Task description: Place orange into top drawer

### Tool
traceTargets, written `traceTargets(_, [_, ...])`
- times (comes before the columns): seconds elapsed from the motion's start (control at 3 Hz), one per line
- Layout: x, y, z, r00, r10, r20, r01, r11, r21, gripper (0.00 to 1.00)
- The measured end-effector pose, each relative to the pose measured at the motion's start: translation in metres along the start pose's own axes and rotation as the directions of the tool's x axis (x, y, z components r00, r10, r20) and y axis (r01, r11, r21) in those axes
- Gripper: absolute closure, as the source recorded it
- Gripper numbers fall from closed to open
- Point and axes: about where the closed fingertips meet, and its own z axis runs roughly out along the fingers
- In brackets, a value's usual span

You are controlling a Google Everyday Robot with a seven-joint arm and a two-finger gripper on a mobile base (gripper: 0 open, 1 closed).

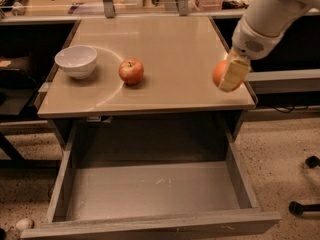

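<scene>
The orange is held in my gripper above the right edge of the tan table top. A cream-coloured finger covers its right side, and the gripper is shut on it. The white arm comes in from the upper right. The top drawer is pulled open below the table front, with a bare grey floor with faint white scuffs and nothing in it. The orange is above and to the right of the drawer's back right corner.
A red-yellow apple sits mid-table and a white bowl to its left. Dark shelving flanks the table. A speckled floor with black caster feet lies at the lower right.
</scene>
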Motion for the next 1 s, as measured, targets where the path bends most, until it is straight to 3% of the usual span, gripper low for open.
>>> traceTargets(0.33, [0.011,0.048,-0.019,1.0,0.004,0.026,-0.004,1.0,-0.005,1.0])
traceTargets(1.0, [0.014,0.061,-0.017,1.0,0.014,0.016,-0.014,0.9996,-0.024,1.0])
